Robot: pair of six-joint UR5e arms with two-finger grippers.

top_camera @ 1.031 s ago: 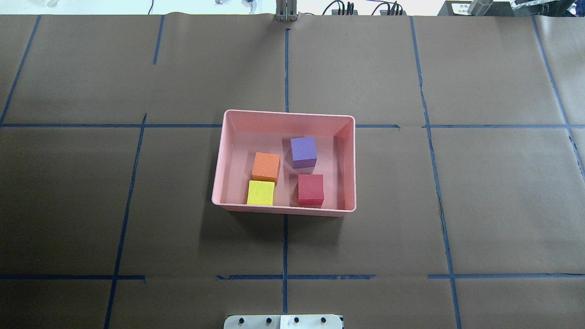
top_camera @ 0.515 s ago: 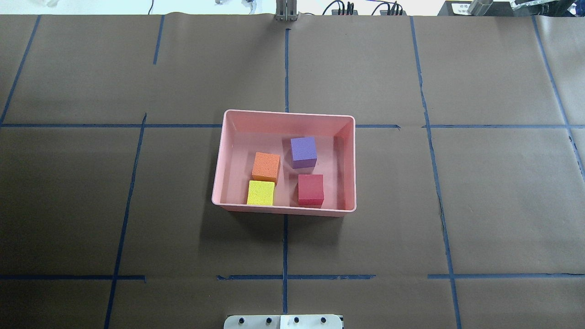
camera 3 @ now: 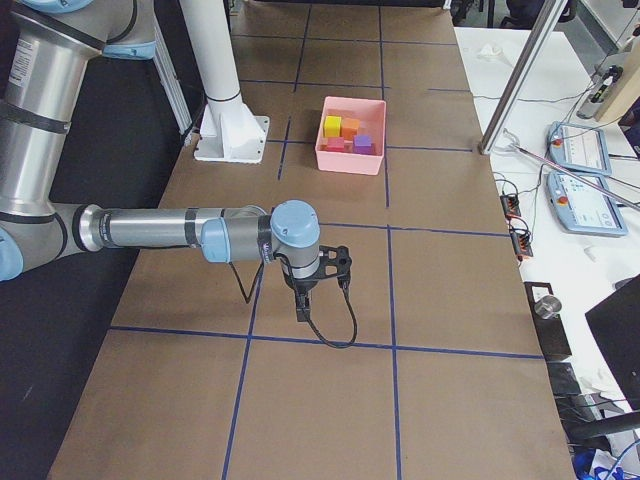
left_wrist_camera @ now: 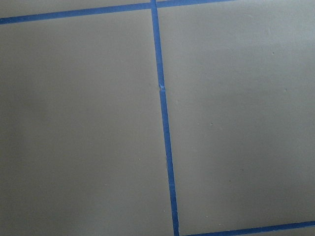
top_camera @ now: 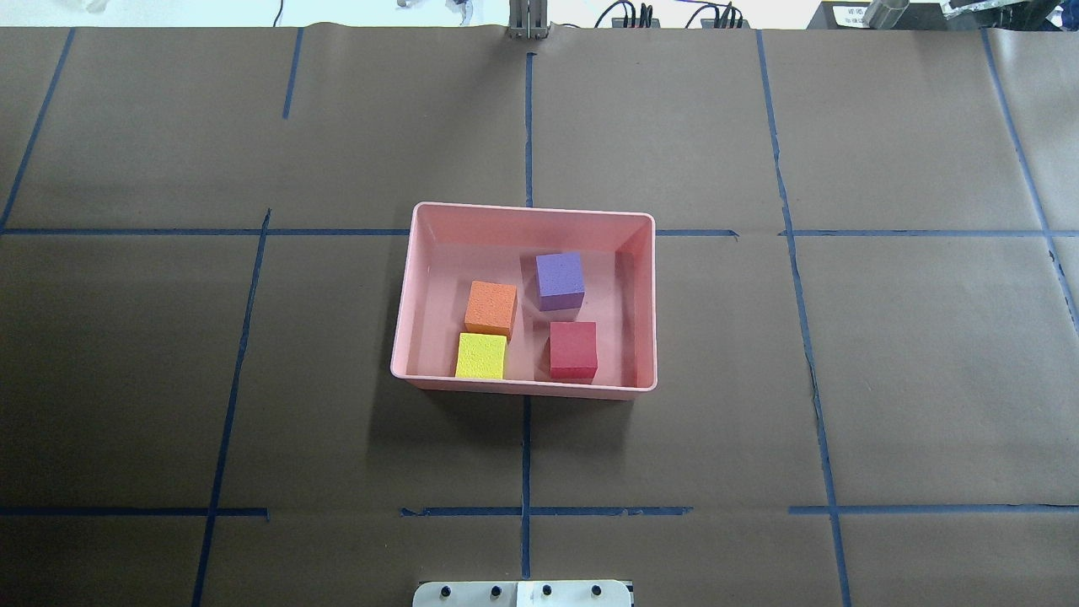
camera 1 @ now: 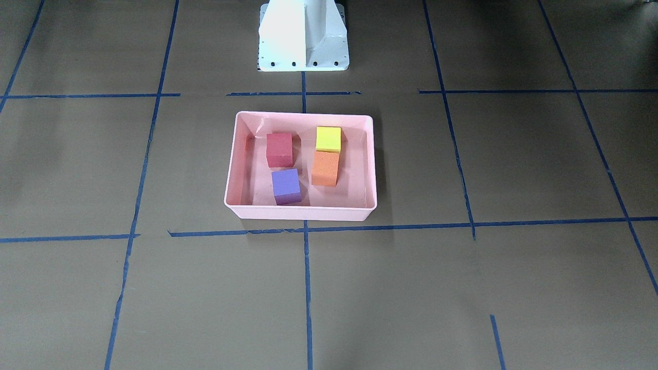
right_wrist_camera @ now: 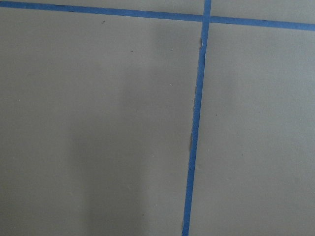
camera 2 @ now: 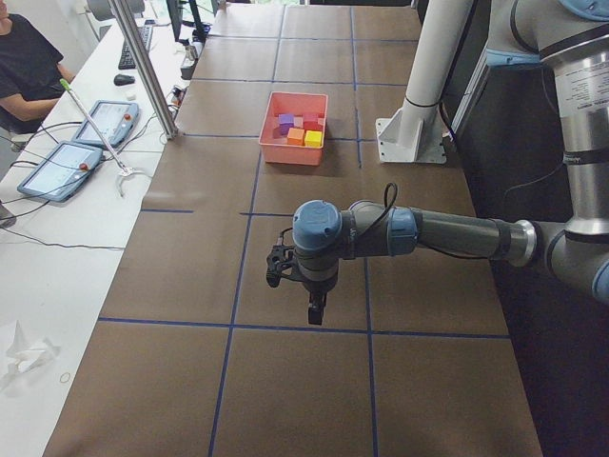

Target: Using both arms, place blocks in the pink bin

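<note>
1. Task objects. The pink bin (top_camera: 408, 320) sits on the desk (top_camera: 843, 379), and all four blocks lie on its floor. The yellow-green block (top_camera: 481, 355) and the red-pink block (top_camera: 573, 349) lie by the bin wall nearest the robot. The orange block (top_camera: 491, 308) is directly beyond the yellow-green one, touching it or just beside it; which cannot be told. The purple block (top_camera: 560, 280) is near the bin's middle, apart from the others.
2. Arms. Neither arm appears over the bin. The left claw (camera 2: 313, 312) hangs above bare desk well apart from the bin, toward the robot's left end. The right claw (camera 3: 302, 308) hangs likewise toward the robot's right end. Both appear only in the side views, so it cannot be told whether either is released or clenched. No block is seen at either claw. Both wrist cameras show only desk paper and blue tape lines (left_wrist_camera: 162, 118).
3. Step in hand. Judged from the layout, the placing appears complete: no block is seen on the desk outside the bin, and both arms are drawn away from it.
4. Next move. Nothing appears left to pick up. At most, the arms need to settle into a resting pose clear of the bin without disturbing its contents.
</note>
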